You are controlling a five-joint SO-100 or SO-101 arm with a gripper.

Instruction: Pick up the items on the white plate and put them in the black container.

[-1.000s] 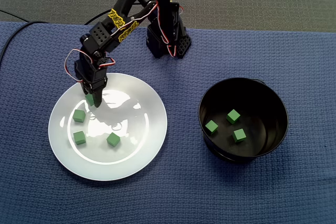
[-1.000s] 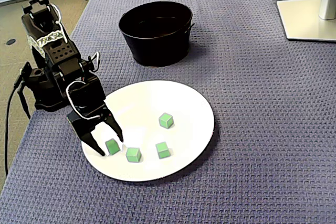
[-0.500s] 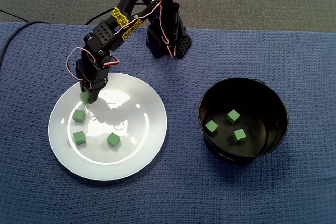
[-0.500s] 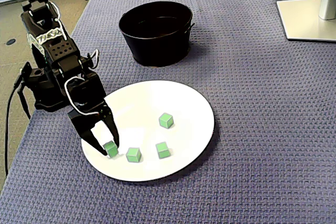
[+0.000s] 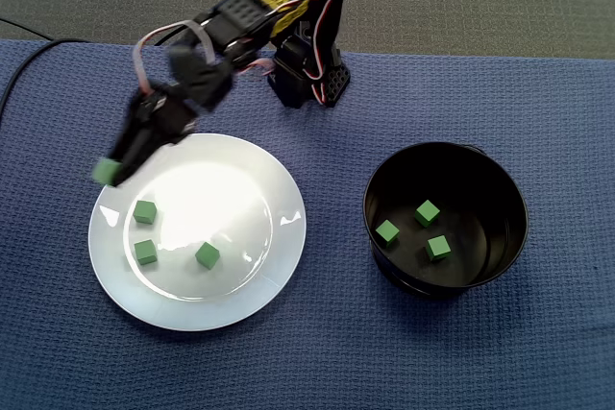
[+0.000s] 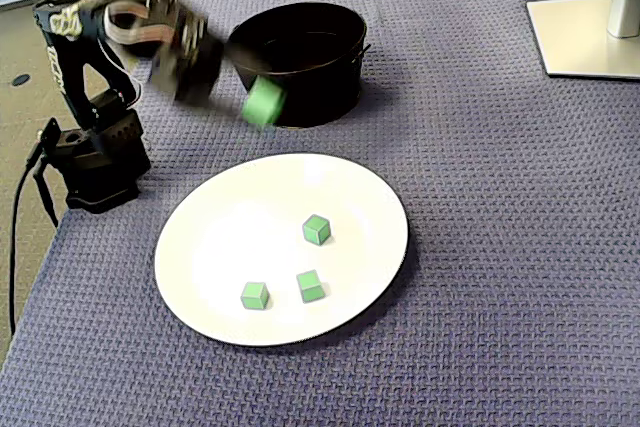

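— Blue cloth (image 5: 336,362) is covering the table. What's changing?
— The gripper (image 5: 110,165) is lifting off the white plate (image 5: 274,189), clamping a green cube (image 5: 104,173) at left-centre. Three are remaining, so the carry to the black container (image 5: 490,199) is starting.

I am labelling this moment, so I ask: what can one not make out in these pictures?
Jaws: motion-blurred in both fixed views; their hold on the small green cube is unclear.
Round black container: in a fixed view its near wall hides its floor.
White stand base: cut off by the right edge.
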